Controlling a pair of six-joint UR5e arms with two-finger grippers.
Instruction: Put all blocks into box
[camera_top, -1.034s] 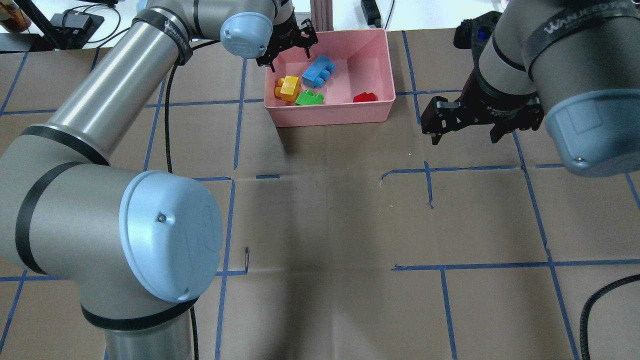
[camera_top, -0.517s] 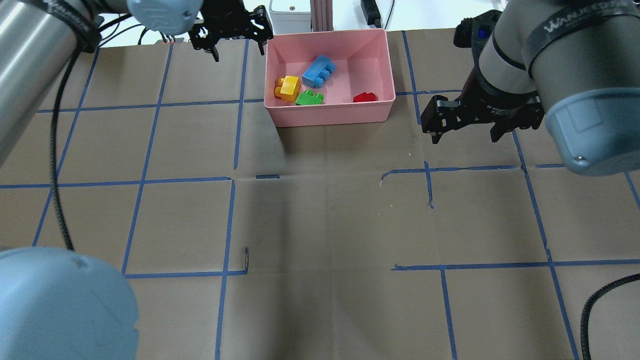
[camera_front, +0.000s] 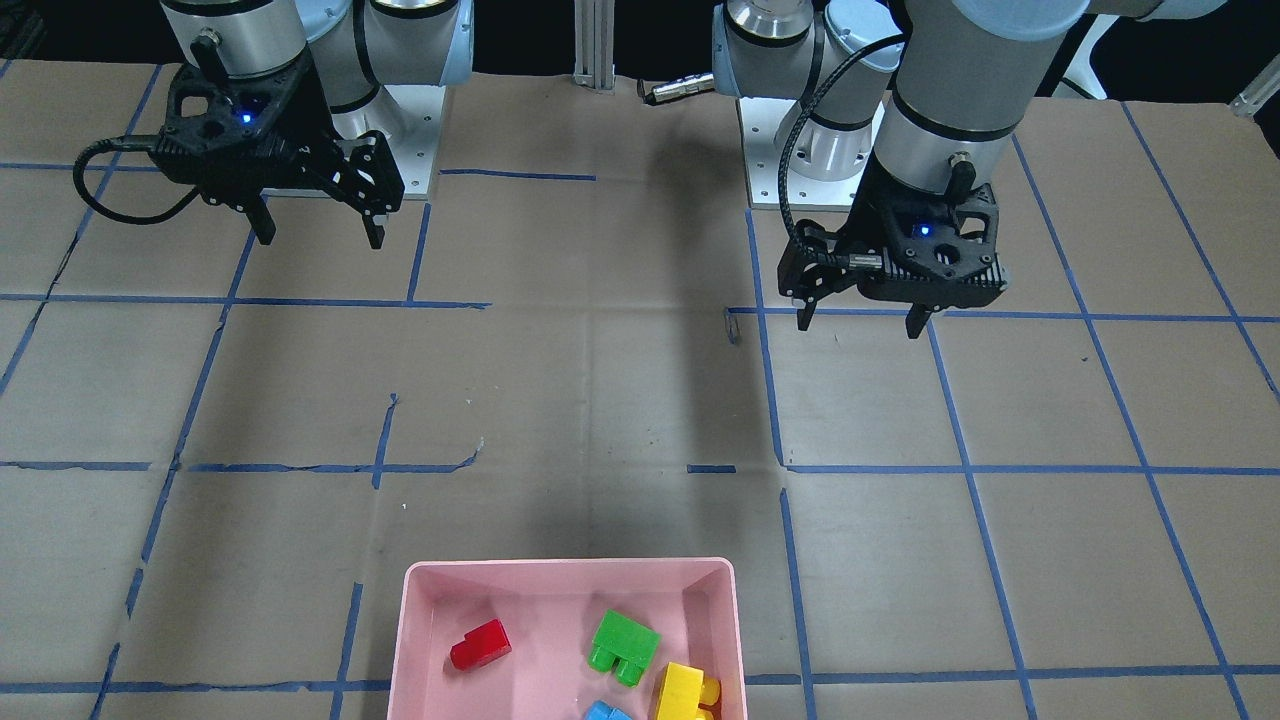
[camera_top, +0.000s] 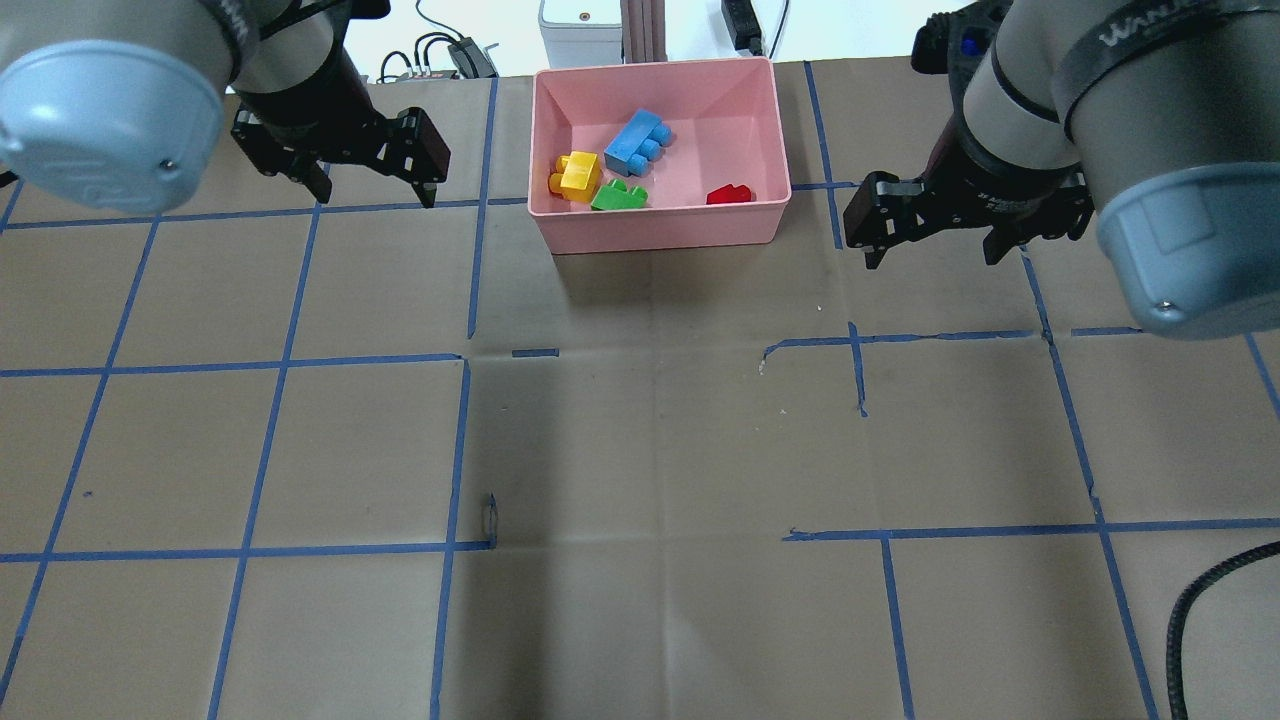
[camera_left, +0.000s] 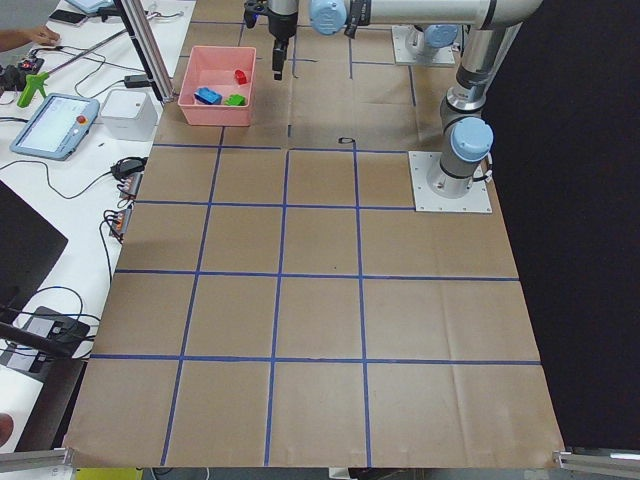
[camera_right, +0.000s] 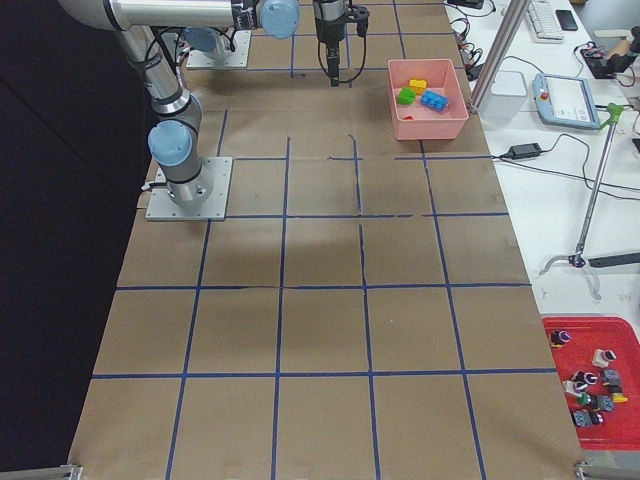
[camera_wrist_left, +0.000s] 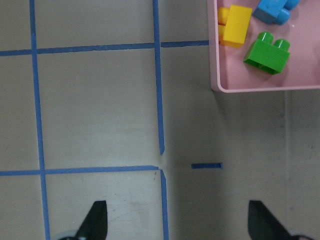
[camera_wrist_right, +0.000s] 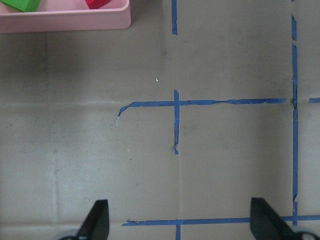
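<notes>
The pink box (camera_top: 660, 228) stands at the table's far middle. All four blocks lie in it: yellow (camera_top: 578, 173), green (camera_top: 618, 195), light blue (camera_top: 636, 142) and red (camera_top: 729, 194). My left gripper (camera_top: 377, 196) is open and empty above the table, left of the box. My right gripper (camera_top: 932, 260) is open and empty, right of the box. In the front-facing view the box (camera_front: 418, 620) sits at the bottom edge, with the left gripper (camera_front: 858, 326) and right gripper (camera_front: 320, 238) far from it. The left wrist view shows the box corner (camera_wrist_left: 250, 89) with the yellow (camera_wrist_left: 235, 25) and green (camera_wrist_left: 266, 52) blocks.
Brown paper with a blue tape grid (camera_top: 470, 355) covers the table. An aluminium post (camera_top: 637, 30), a white device (camera_top: 575, 20) and cables lie beyond the far edge. A pendant (camera_right: 570, 98) and a red parts tray (camera_right: 590, 380) sit on the side bench.
My left gripper has pulled back from the box's far-left corner, moving left and then toward the robot. The right gripper has barely shifted. The blocks have not moved.
</notes>
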